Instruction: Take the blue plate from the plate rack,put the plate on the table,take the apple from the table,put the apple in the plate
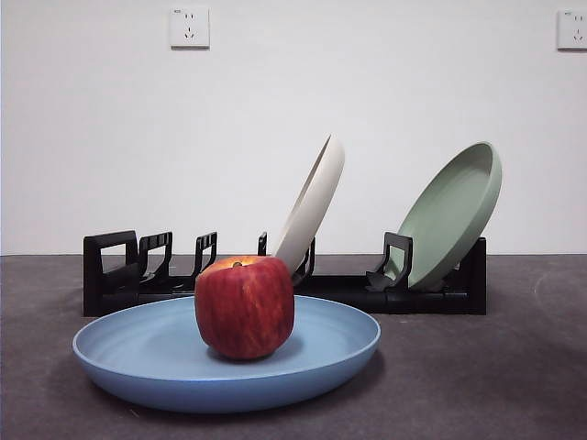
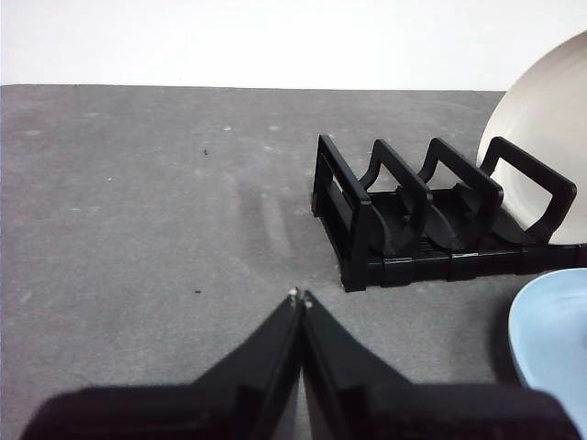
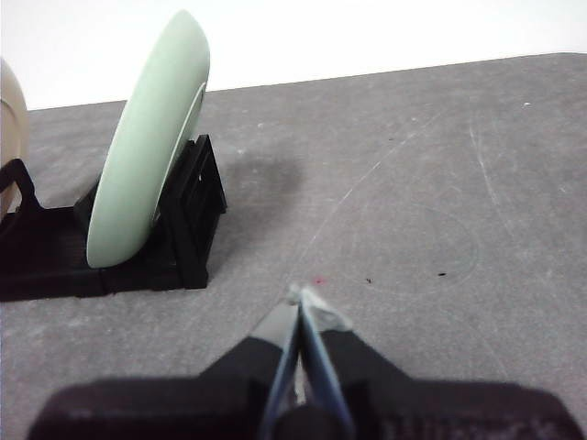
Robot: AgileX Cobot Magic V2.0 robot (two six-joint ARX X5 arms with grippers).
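The blue plate [image 1: 165, 357] lies flat on the dark grey table [image 1: 477, 376] in front of the black plate rack [image 1: 165, 275]. The red apple [image 1: 244, 305] sits upright in the middle of the plate. In the left wrist view my left gripper [image 2: 300, 296] is shut and empty over bare table, off the rack's [image 2: 413, 220] end, with an edge of the blue plate [image 2: 555, 335] at the side. My right gripper [image 3: 303, 298] is shut and empty over the table beyond the rack's other end [image 3: 188, 229]. Neither gripper shows in the front view.
A cream-white plate [image 1: 315, 202] leans in the rack's middle slot and a sage-green plate [image 1: 454, 211] leans in the end slot. The cream plate [image 2: 541, 137] and the green plate [image 3: 147, 156] also show in the wrist views. A white wall stands behind the table.
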